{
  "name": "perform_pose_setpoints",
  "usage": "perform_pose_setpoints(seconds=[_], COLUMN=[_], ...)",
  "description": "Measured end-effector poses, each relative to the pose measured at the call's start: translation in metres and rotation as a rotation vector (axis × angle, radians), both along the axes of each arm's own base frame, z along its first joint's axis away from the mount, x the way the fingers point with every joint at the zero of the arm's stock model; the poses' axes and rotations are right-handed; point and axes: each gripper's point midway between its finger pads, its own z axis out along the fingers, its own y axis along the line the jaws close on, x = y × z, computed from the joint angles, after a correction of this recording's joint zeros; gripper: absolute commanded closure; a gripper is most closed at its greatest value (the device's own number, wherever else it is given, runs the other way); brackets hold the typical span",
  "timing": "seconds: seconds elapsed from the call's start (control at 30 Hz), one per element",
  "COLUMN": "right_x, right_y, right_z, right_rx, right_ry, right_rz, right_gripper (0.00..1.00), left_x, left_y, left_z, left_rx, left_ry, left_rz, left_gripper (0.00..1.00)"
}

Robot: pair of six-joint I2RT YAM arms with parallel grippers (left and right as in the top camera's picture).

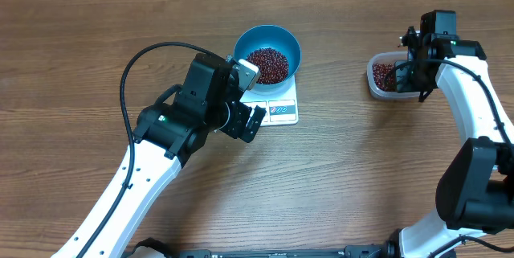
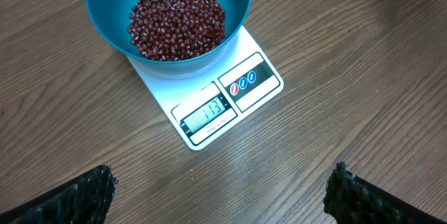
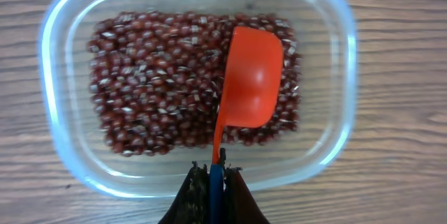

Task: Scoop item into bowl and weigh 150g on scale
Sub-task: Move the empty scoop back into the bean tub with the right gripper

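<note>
Our right claw (image 3: 215, 176) is clamped shut on the handle of the orange scoop (image 3: 251, 77). The scoop's cup lies on the beans (image 3: 154, 84) in the clear tub (image 3: 52, 63), away from its walls. Our left claw (image 2: 220, 196) gapes wide and holds nothing, by the scale's near edge. At its 12 o'clock the scale (image 2: 234, 102) carries the blue bowl (image 2: 237, 4) of beans, leaving the display edge uncovered. Seen from above, the tub sits well apart at the bowl's 3 o'clock.

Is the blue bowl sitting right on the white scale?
Touching. The left wrist view shows the bowl resting on the scale, its base flat on the white top.
</note>
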Motion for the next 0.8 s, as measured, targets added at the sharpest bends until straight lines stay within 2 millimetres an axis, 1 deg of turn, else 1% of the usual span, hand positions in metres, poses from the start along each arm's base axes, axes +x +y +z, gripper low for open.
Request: perform_pose_setpoints(seconds=[0.33,0.47,0.6,0.8], right_x=[-0.003,-0.004,-0.003,-0.005], right_y=[0.032,0.04,0.04,0.028], right_z=[-0.002,-0.001,0.002,0.004], right_rx=[0.168,0.246,0.313,0.426], right_ry=[0.009,0.001,-0.015,-0.039], right_rz=[0.113,0.129,0.121,0.08], right_gripper=[0.97,0.96,0.96,0.96], left_x=[0.0,0.0,0.0,0.0], left_y=[0.0,0.0,0.0,0.0], left_z=[0.0,0.0,0.0,0.0], left_rx=[0.0,0.0,0.0,0.0], left_ry=[0.0,0.0,0.0,0.0], left_rz=[0.0,0.0,0.0,0.0], left_gripper=[0.0,0.0,0.0,0.0])
